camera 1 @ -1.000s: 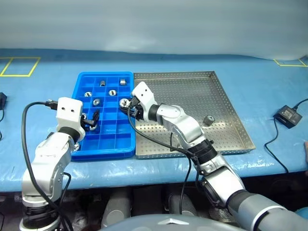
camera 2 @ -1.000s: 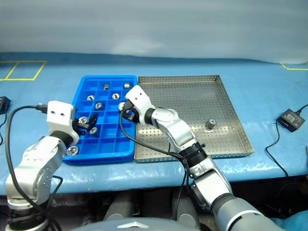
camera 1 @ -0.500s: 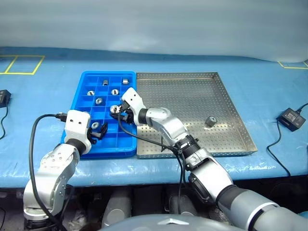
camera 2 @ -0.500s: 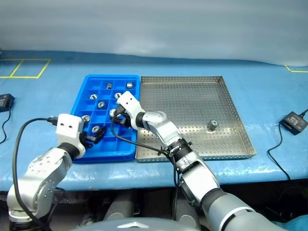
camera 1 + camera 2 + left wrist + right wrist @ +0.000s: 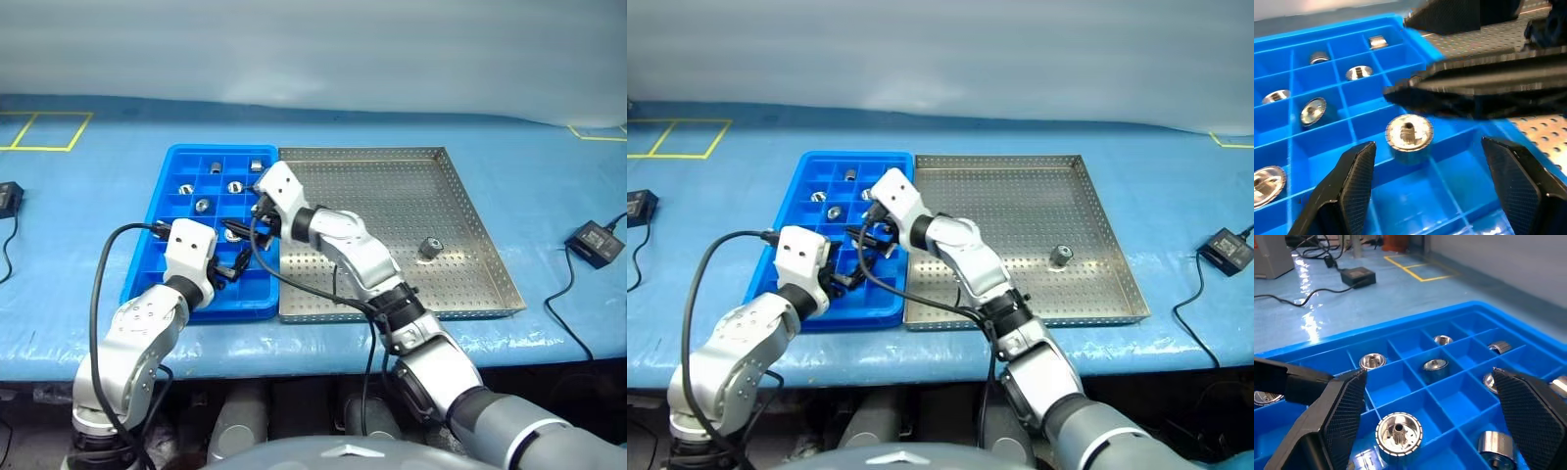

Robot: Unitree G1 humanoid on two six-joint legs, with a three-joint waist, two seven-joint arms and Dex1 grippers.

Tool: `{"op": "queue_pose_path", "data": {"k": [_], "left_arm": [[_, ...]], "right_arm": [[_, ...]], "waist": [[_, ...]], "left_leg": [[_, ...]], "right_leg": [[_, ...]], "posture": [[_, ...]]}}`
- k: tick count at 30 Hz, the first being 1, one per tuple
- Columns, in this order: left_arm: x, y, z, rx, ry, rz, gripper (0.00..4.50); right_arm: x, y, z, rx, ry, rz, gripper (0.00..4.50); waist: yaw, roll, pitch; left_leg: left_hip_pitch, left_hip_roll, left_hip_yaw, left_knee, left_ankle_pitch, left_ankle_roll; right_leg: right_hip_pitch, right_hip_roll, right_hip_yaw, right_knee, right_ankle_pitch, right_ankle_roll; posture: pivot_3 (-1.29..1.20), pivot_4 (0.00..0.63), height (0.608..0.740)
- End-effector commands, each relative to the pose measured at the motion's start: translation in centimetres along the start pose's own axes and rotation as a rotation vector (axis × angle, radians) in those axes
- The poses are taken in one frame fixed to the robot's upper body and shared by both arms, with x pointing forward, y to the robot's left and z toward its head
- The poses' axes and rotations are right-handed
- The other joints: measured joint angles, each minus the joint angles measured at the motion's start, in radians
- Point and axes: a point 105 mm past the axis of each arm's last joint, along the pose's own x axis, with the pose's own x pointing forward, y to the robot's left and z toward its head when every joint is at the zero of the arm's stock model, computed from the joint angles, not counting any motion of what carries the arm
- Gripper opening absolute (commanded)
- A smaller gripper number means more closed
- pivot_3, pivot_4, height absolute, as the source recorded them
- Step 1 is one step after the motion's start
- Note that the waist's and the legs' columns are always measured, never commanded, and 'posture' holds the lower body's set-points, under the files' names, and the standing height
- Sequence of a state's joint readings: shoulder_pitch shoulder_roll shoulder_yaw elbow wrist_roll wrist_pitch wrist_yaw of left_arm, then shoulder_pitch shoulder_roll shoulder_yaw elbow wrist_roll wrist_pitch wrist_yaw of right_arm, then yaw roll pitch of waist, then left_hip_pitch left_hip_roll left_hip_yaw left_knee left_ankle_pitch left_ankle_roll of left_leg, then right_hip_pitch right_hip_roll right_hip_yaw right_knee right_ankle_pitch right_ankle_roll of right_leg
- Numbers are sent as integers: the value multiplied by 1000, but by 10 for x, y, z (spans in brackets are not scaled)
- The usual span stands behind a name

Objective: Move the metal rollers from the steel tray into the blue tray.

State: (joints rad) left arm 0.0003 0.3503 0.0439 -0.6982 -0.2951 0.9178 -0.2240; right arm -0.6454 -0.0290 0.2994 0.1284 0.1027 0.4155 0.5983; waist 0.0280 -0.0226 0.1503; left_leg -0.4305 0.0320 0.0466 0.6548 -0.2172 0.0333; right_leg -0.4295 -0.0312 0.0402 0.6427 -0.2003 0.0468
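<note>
One roller (image 5: 428, 245) sits alone on the steel tray (image 5: 392, 196), on its side with its axis roughly level, toward the tray's right edge. It lies at about four o'clock from the right claw (image 5: 253, 223), well apart. That claw hangs over the blue tray (image 5: 157, 225), fingers spread wide and empty; a roller (image 5: 1399, 433) rests in a compartment just below it. The left claw (image 5: 233, 266), also open and empty, is farther off, so the right arm looks the better reach.
</note>
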Motion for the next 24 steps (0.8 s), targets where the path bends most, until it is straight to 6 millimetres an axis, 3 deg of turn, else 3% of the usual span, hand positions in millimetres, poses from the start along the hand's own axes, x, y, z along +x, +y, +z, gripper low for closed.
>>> {"op": "queue_pose_path", "data": {"k": [1, 6, 9, 16, 20, 24], "left_arm": [[3, -11, 10, -5, -56, -65, 3764], [15, -13, 3, -38, -31, -96, 3764], [23, -17, -3, -56, -3, -127, 3764], [36, 0, -20, -46, 76, -63, 3764], [35, 17, -12, -62, 30, 23, 3764], [30, 15, 14, -132, -121, 10, 3764]], "right_arm": [[-30, -5, 15, -17, -34, -50, 4325], [-73, -4, 6, -28, 31, -137, 4325], [-87, -3, 3, -10, 47, -183, 4325], [-95, -9, 7, -3, 39, -262, 4325], [-96, -14, 3, 3, 55, -293, 4325], [-96, -17, -1, 1, 73, -306, 4325]], "waist": [[0, 0, 0], [-15, 0, 0], [-23, 0, 0], [-53, 0, 0], [-60, 0, 0], [-64, 0, 0]], "left_leg": [[0, 0, 0, 0, 0, 0], [0, 0, 1, 0, 0, 0], [0, 1, 1, 0, 0, 0], [1, 2, 1, 2, 0, 0], [1, 2, 1, 2, 0, 0], [1, 3, 2, 2, 0, 0]], "right_leg": [[0, 0, 0, 0, 0, 0], [-1, 0, 0, 0, -1, -1], [-1, 1, 0, 0, -1, -1], [0, 2, 1, 0, -2, 2], [1, 2, 1, 1, -1, 1], [0, 3, 1, 0, 0, 0]], "posture": [[89, 150, 740], [39, 150, 740], [-4, 150, 740], [-41, 150, 740], [-37, 150, 740], [-28, 150, 740]]}}
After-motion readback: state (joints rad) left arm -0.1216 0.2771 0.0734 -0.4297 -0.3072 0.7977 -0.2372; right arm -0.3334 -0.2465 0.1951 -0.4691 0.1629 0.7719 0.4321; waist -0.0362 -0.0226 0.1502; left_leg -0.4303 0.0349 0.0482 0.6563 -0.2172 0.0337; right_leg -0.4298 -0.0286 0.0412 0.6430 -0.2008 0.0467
